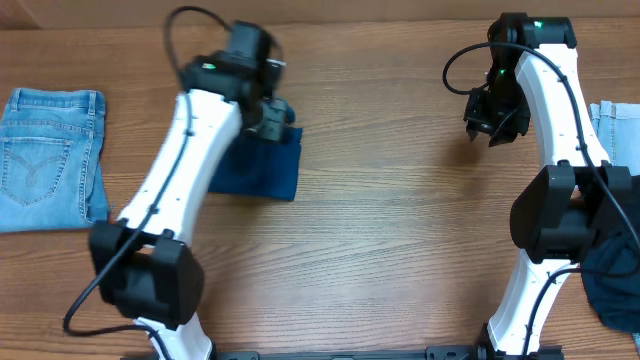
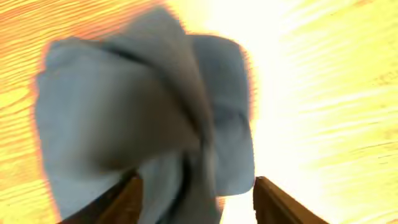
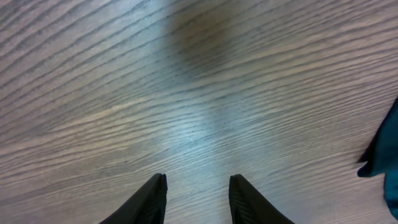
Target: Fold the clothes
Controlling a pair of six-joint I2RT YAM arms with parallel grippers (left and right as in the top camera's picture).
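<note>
Hovering at the upper edge of the shirt (image 1: 262,168), upper left of centre in the overhead view, the left gripper (image 1: 268,118) shows its jaws wide in the wrist view, with bunched cloth rising between the fingers (image 2: 127,199). That picture is blurred and washed out, so I cannot be sure whether any fold is pinched, though the gap looks too wide for a grip. The shirt lies as a compact dark-blue patch on the table (image 1: 400,230), partly under the left arm and well apart from the jeans (image 1: 50,160) at the left edge. The right gripper (image 1: 490,130) hangs in the upper right over bare wood, its jaws at a narrow gap with nothing between them, well apart from the shirt. The main risk, as I judge it, is the left jaws closing on one thin layer or a ridge of wrinkles: limp jersey would then drag, pull the layers beneath askew and leave a crooked heap. Going too low could scrape the fingertips on the wood. With one gripper at work, the far side of the cloth is free to slide along. A dark garment (image 1: 615,285) sits by the right arm at the lower right, and a sweep of that arm could snag it.
</note>
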